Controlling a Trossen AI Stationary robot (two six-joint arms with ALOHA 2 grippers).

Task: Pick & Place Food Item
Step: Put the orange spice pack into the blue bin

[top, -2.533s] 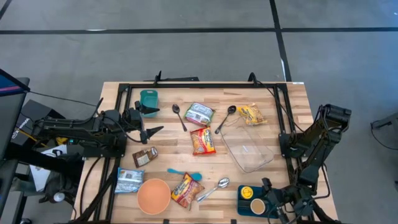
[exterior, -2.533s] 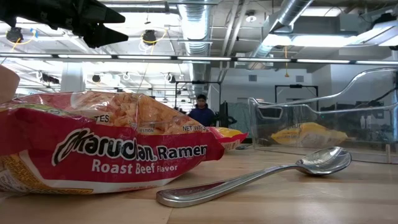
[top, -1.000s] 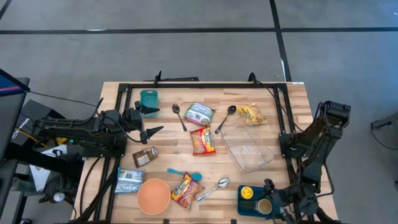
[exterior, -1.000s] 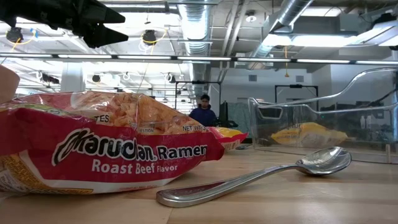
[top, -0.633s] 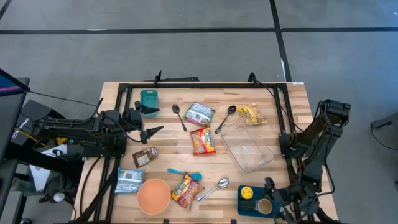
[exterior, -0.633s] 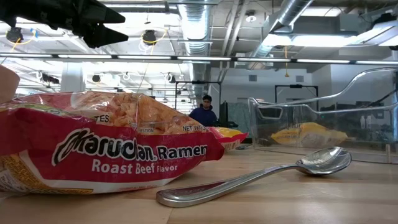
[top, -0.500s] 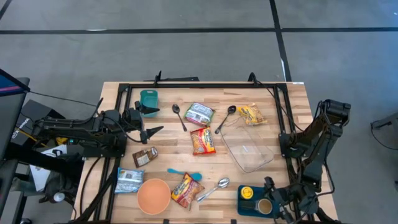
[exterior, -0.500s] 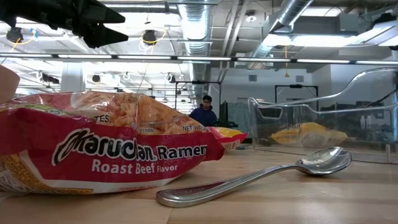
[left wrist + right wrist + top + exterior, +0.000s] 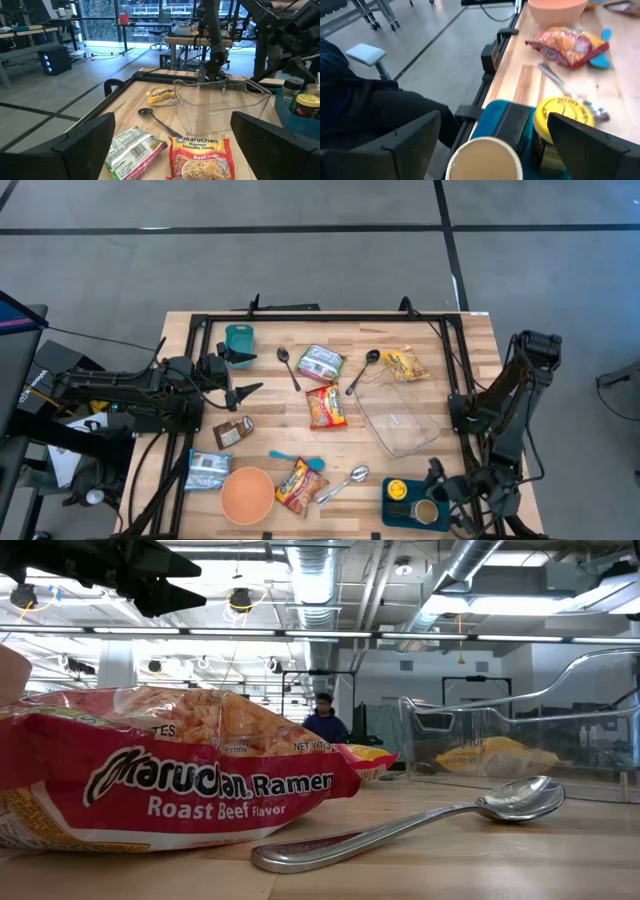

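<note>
Both my grippers are spread wide and hold nothing. My left gripper (image 9: 243,373) hovers over the table's left side beside the teal square cup (image 9: 239,340); my right gripper (image 9: 437,498) hangs at the near right corner over the blue tray (image 9: 392,508) with its yellow-lidded jar (image 9: 559,127) and tan round cup (image 9: 483,160).

From above, the red beef ramen packet (image 9: 326,406) lies mid-table, just left of the clear plastic bin (image 9: 402,418), its long axis running front to back. My left wrist view reads its label upright (image 9: 201,159), top edge towards the bin. The table-level camera instead fills with another red ramen packet (image 9: 165,775) and a silver metal spoon (image 9: 410,823), both at the front edge.
</note>
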